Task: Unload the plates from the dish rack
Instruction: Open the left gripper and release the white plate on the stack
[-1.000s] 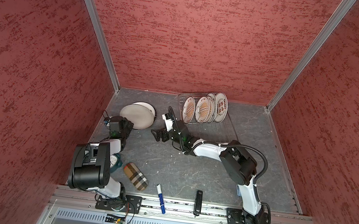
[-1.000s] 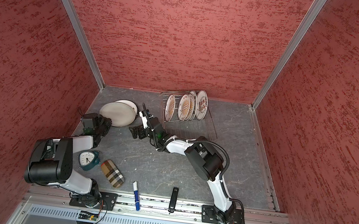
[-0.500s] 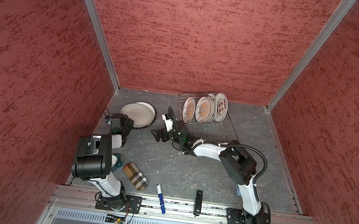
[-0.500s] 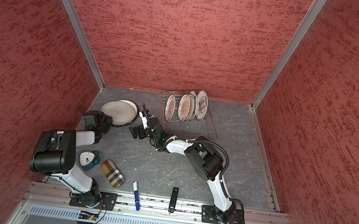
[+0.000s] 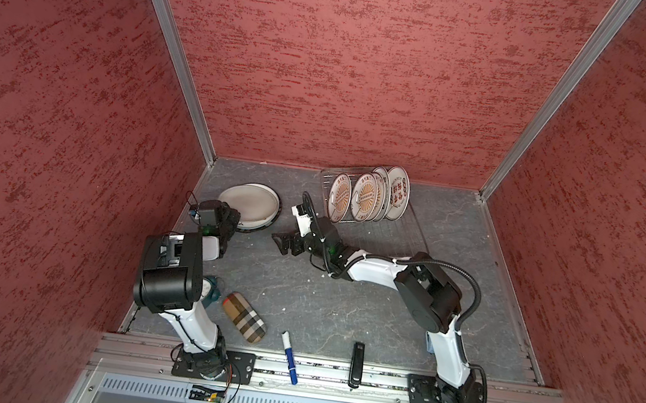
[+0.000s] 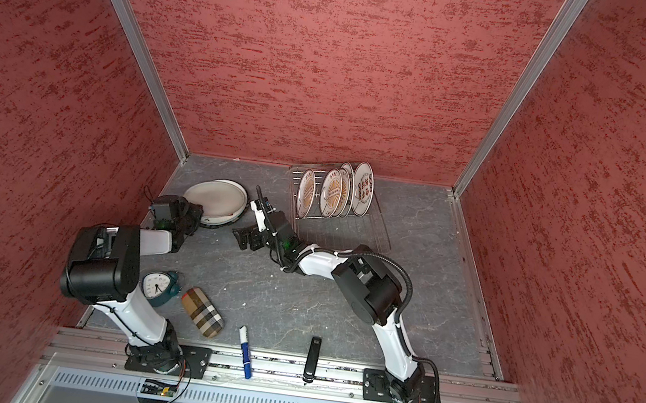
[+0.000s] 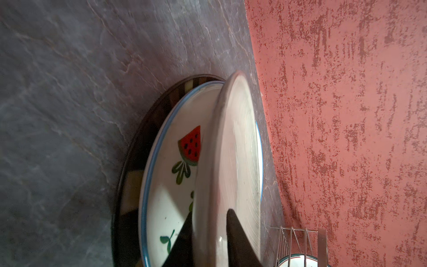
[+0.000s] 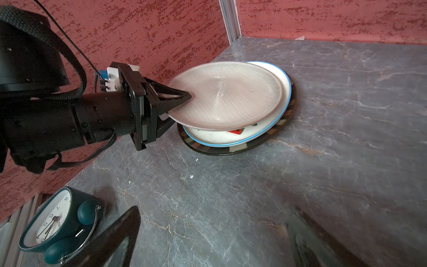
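Several white plates with orange centres (image 5: 366,195) stand upright in the wire dish rack (image 5: 388,235) at the back. On the floor to its left lies a stack: a dark-rimmed plate (image 8: 231,150) at the bottom, a watermelon plate (image 7: 171,185) on it, and a plain grey plate (image 8: 226,94) on top, tilted and blurred. My left gripper (image 7: 209,211) is opening around the grey plate's near rim, one finger above it and one below. My right gripper (image 5: 282,243) hovers open and empty between the stack and the rack.
A teal clock (image 6: 156,284) stands by the left arm's base. A plaid case (image 5: 244,317), a blue marker (image 5: 289,355) and a black stapler-like object (image 5: 356,363) lie along the front edge. Red walls close in the left, back and right sides.
The left gripper has pushed a little farther back and shifted the grey plate slightly, still tilted on the stack. The right arm has not moved.
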Controlling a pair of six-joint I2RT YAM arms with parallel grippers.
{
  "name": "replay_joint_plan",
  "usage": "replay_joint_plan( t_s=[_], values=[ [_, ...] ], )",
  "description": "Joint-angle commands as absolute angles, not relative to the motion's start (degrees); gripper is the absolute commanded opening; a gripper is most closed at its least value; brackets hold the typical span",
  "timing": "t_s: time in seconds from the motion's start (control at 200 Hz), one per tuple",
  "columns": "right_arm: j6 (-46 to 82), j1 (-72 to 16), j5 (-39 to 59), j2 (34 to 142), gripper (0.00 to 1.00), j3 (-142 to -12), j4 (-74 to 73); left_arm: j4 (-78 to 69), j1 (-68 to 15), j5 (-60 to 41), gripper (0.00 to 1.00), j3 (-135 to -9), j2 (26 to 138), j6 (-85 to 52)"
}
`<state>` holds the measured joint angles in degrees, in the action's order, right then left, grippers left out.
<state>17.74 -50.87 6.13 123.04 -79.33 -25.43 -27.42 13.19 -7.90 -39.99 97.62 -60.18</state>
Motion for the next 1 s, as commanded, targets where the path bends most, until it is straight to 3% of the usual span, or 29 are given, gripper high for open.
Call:
replay_joint_plan(
  t_s=[0.0, 0.306, 0.341, 0.476, 0.521, 0.992],
  values=[
    [16.96, -51.18, 5.06, 122.83, 0.99, -78.92, -26.54, -28.64, 13.56, -6.69, 0.28, -41.85, 97.87, -59.09],
    [17.55, -51.24, 5.50, 122.96, 0.99, -78.92, -26.89, -23.59, 13.68, -5.05, 0.39, -42.84, 97.21, -57.48],
    [17.58, -51.24, 5.53, 122.95, 0.99, -78.93, -26.81, -23.39, 13.54, -4.68, 0.44, -42.79, 97.16, -57.32],
    [17.53, -51.23, 5.44, 122.78, 0.99, -78.78, -26.72, -21.80, 13.53, -2.97, 0.46, -42.98, 96.59, -57.04],
    [17.50, -51.24, 5.45, 122.78, 0.99, -78.88, -26.63, -21.60, 13.39, -2.28, 0.51, -42.81, 96.35, -57.04],
    [16.88, -51.24, 4.85, 122.59, 0.99, -79.11, -26.10, -18.84, 12.13, 2.13, 0.57, -43.49, 95.15, -55.60]
  ],
)
